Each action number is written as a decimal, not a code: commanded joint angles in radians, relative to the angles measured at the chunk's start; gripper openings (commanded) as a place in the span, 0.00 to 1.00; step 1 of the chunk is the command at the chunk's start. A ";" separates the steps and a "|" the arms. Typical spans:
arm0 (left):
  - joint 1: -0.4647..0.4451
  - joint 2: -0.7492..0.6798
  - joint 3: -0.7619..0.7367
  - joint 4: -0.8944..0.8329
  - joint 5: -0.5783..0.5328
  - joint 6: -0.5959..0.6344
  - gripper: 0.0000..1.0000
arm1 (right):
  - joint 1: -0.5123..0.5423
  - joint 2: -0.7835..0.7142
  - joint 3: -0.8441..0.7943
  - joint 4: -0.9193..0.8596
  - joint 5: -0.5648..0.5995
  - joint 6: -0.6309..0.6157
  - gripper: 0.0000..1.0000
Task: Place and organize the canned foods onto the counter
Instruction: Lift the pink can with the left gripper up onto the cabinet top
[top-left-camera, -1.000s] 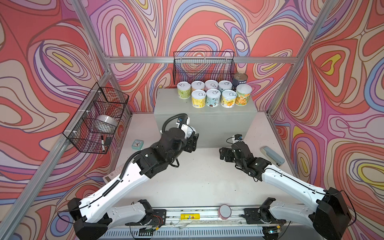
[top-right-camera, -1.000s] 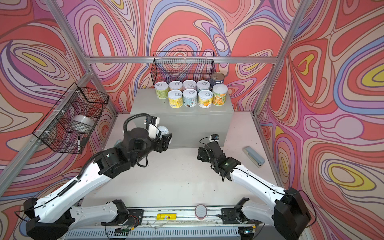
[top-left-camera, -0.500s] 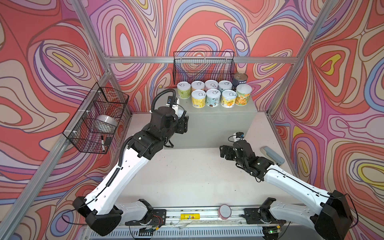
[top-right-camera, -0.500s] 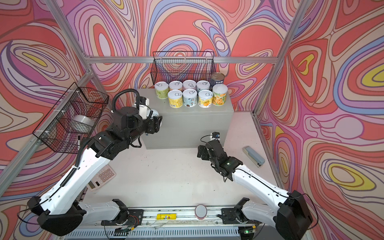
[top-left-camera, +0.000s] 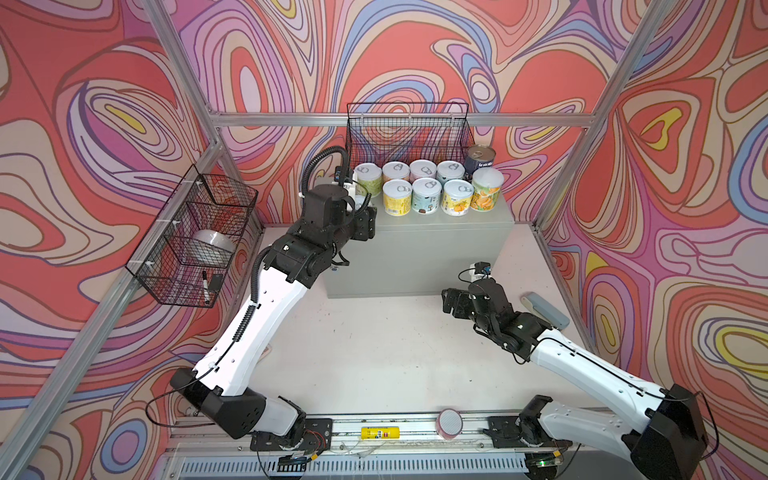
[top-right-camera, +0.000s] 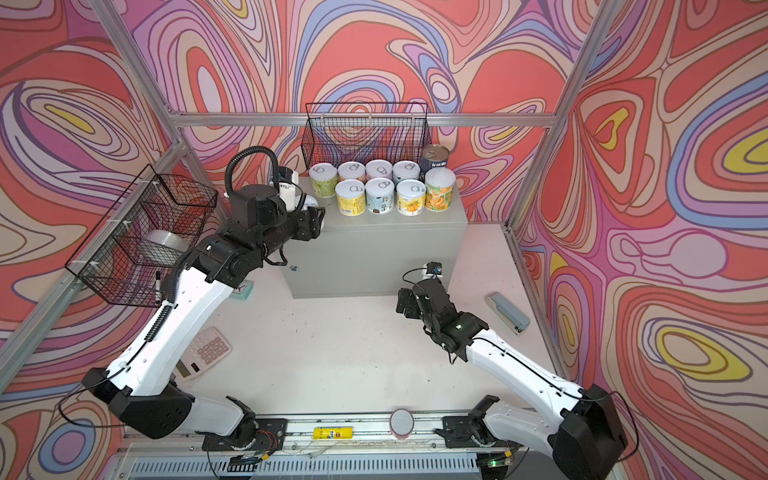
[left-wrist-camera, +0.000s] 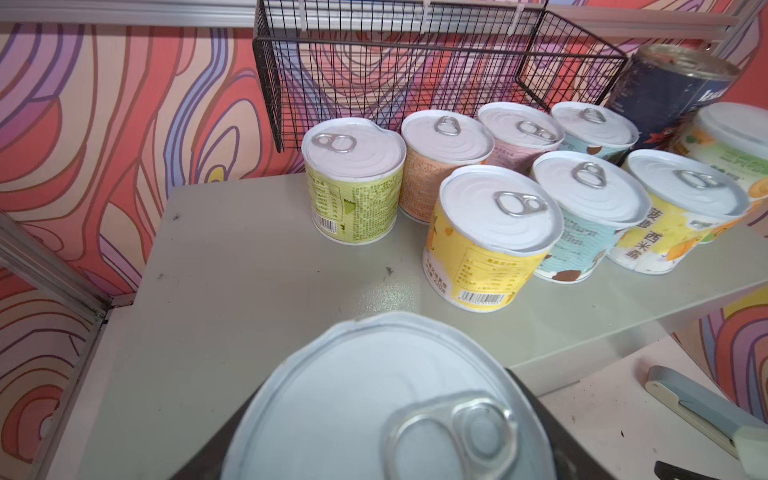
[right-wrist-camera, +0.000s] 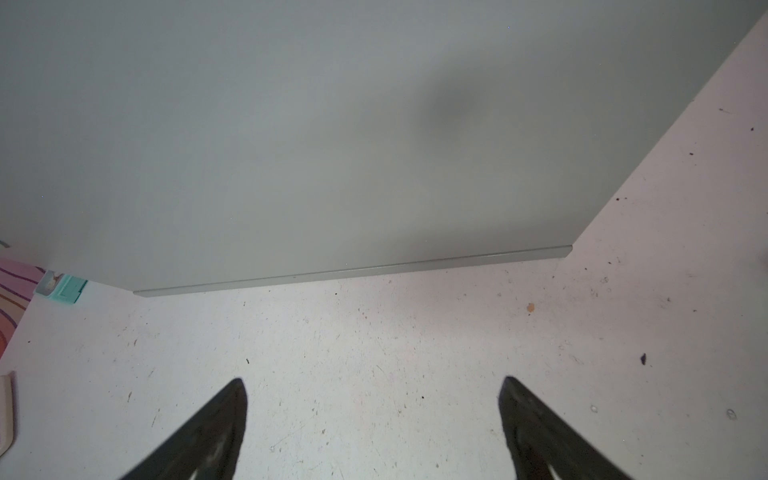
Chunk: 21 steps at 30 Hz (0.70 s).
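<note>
Swirl-patterned walls (top-left-camera: 415, 50); white tabletop (top-left-camera: 374, 353) (speckled); grey counter (top-left-camera: 436, 249) holds cans (top-left-camera: 426, 195).

Left gripper (top-left-camera: 364, 217) aloft, laden — right gripper (right-wrist-camera: 372, 380) splayed

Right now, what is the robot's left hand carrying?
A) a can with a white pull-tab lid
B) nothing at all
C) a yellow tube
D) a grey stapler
A: the left wrist view shows a can with a white pull-tab lid gripped in the left hand, by the bare end of the counter.
</note>
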 joint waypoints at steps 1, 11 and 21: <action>0.031 0.015 0.055 0.059 0.042 -0.011 0.00 | -0.006 -0.024 0.031 -0.021 0.024 -0.006 0.98; 0.050 0.114 0.132 0.067 0.071 -0.015 0.00 | -0.009 -0.010 0.045 -0.020 0.032 -0.008 0.97; 0.052 0.195 0.209 0.055 0.067 -0.014 0.00 | -0.012 -0.023 0.048 -0.028 0.042 -0.007 0.97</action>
